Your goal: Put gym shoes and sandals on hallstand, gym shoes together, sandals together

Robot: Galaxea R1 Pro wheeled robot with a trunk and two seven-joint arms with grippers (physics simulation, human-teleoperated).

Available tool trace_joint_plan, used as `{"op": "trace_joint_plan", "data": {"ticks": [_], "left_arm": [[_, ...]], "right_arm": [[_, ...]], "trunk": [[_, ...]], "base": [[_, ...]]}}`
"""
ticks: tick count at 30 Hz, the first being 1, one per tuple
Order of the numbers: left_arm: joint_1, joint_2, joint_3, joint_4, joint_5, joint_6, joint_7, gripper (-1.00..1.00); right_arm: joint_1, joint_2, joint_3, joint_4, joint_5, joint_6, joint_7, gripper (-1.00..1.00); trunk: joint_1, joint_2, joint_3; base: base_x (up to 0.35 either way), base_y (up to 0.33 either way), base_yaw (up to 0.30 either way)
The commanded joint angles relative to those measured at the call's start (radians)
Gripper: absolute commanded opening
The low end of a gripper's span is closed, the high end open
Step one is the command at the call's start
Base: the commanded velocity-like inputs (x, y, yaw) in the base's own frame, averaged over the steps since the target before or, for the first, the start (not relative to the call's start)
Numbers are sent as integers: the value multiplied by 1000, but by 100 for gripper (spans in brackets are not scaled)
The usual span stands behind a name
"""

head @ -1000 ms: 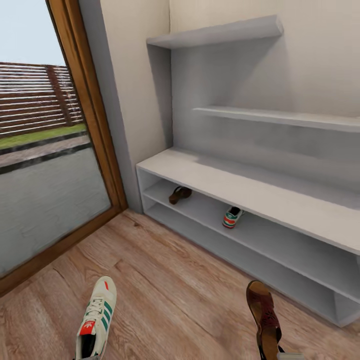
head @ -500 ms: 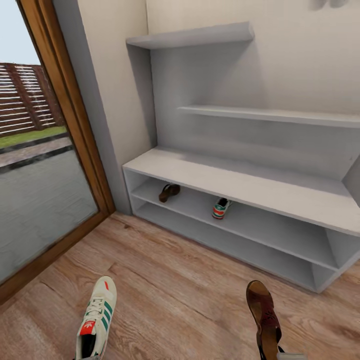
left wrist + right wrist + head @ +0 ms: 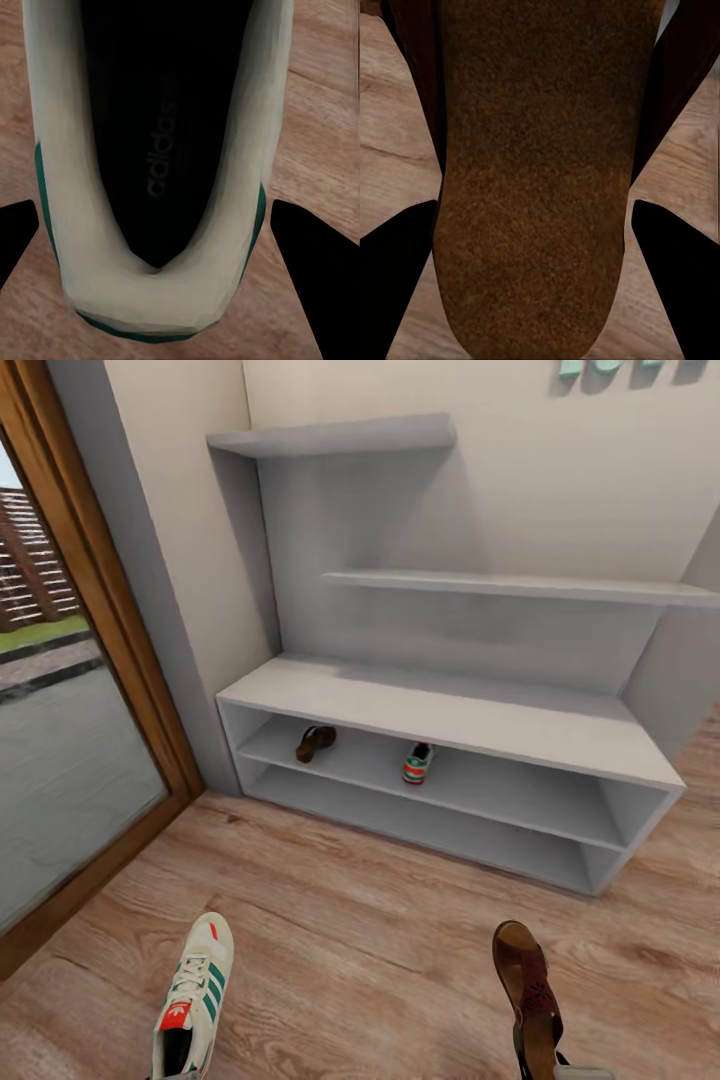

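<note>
Head view: rack (image 3: 450, 715) against the wall, left of centre to right, two open shelf levels w/ wall shelves (image 3: 520, 588) above. On its upper shelf level a sandal (image 3: 315, 742) at left and a gym shoe (image 3: 418, 762) nr the middle, well apart. Glass door (image 3: 70, 760) at left. Wood floor (image 3: 360, 920) in front. At bottom edge, a 2nd gym shoe (image 3: 194, 1000) on the left, toe pointing away, and a 2nd sandal (image 3: 530, 1000) on the right, heel ends cut off by the frame.

Left wrist view: left pincer (image 3: 154, 247), dark fingers (image 3: 311, 277) either side of the shoe heel (image 3: 150, 172), closed on it; floor (image 3: 322, 112) behind.

Right wrist view: right pincer (image 3: 536, 255), fingers (image 3: 397, 277) flanking the sandal footbed (image 3: 536, 187), gripping it; floor (image 3: 390, 150) behind.
</note>
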Motion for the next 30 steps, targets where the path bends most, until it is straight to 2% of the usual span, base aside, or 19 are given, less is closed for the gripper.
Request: {"op": "trace_joint_plan", "data": {"ticks": [1,16,20,30], "left_arm": [[-1,-1,9,1,-7,-4,-6,-100],[-1,-1,9,1,-6,-2,-6,-100],[-1,-1,9,1,-6,-2,-6,-100],[-1,-1,9,1,-6,-2,-5,-100]], "right_arm": [[-1,0,-4,1,5,-3,-1,-100],[-1,0,-4,1,5,-2,-1,-100],[-1,0,-4,1,5,-3,-1,-100],[-1,0,-4,1,4,-3,-1,-100]], "trunk": [[0,0,-1],[0,0,-1],[0,0,-1],[0,0,-1]], "base": [[-12,231,-276],[-1,296,-276],[147,273,-276],[134,133,-276]]}}
